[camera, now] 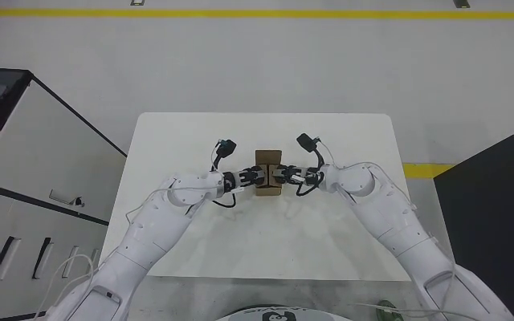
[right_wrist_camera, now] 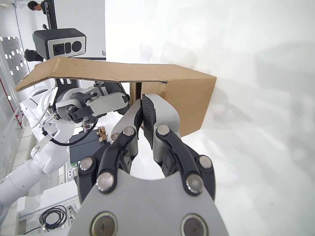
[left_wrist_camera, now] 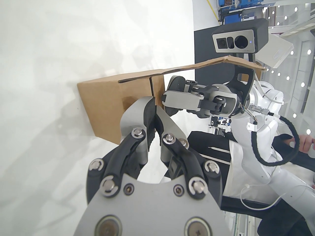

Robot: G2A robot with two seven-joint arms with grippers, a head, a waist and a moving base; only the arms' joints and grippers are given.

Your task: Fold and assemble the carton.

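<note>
One brown cardboard carton [camera: 268, 172] [left_wrist_camera: 105, 104] [right_wrist_camera: 187, 99] on my screens, standing upright near the middle of the white rectangular table [camera: 337, 241] [left_wrist_camera: 73, 25] [right_wrist_camera: 221, 25], its open mouth turned up. From one wall a long brown flap [left_wrist_camera: 209, 65] [right_wrist_camera: 73, 69] juts out unfolded over both grippers, bent at a crease close to its tip. I can see a slit where that flap meets the body, and a short side flap standing edge-on at the mouth.

Now the grip. On my left wrist feed, the left gripper [camera: 254, 178] [left_wrist_camera: 155, 109] [right_wrist_camera: 123, 96] is clenched tight, its black ribbed pads [left_wrist_camera: 149, 114] pinching the thin edge of the short flap. On the right wrist feed it's the same story: the right gripper [camera: 281, 176] [left_wrist_camera: 169, 96] [right_wrist_camera: 142, 104] has its jaws pressed together on a cardboard edge at the mouth, rubber pads [right_wrist_camera: 149, 114] against the board. The two grippers face each other, nearly nose to nose, one on each side of the opening.

From above, both white arms angle in from the near corners and meet at the carton. Past the table's far edge I've got grey floor with a yellow line [camera: 257, 13] across it, and a black panel [camera: 474, 209] off to the right.
</note>
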